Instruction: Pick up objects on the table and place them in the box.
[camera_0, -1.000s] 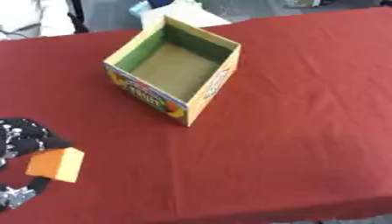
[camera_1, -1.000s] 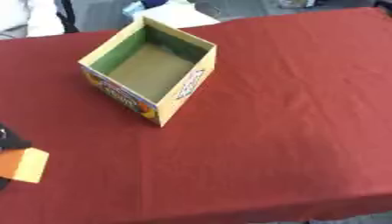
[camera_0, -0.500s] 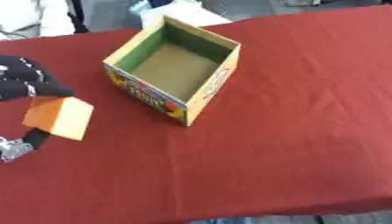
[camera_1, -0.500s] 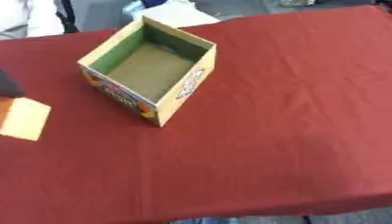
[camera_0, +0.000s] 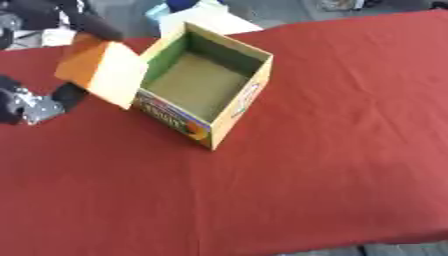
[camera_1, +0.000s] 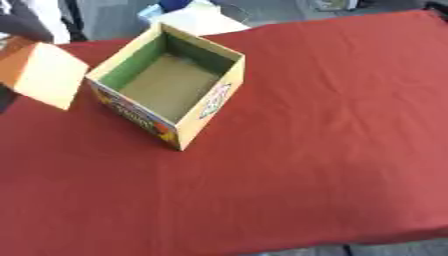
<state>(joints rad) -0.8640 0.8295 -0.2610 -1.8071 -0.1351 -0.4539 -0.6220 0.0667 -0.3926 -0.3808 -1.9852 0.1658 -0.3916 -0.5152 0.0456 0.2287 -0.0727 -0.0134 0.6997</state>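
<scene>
An orange block (camera_0: 103, 70) hangs in the air just left of the open cardboard box (camera_0: 236, 109), well above the height of its rim. My left hand (camera_0: 48, 20) is shut on the block, black fingers over its top and the thumb (camera_0: 66, 95) under its lower left side. The box is empty inside, with a green lining and a brown floor, and stands on the red tablecloth (camera_0: 332, 150). The right eye view shows the block (camera_1: 39, 72) at the left edge beside the box (camera_1: 206, 105). My right hand is out of sight.
A white and blue object (camera_0: 201, 12) lies beyond the table's far edge, behind the box. The red cloth stretches wide to the right and toward the front edge of the table.
My left hand has lifted the orange block from low at the left up and rightward, to left of the box and higher than its rim. The box has stayed put.
</scene>
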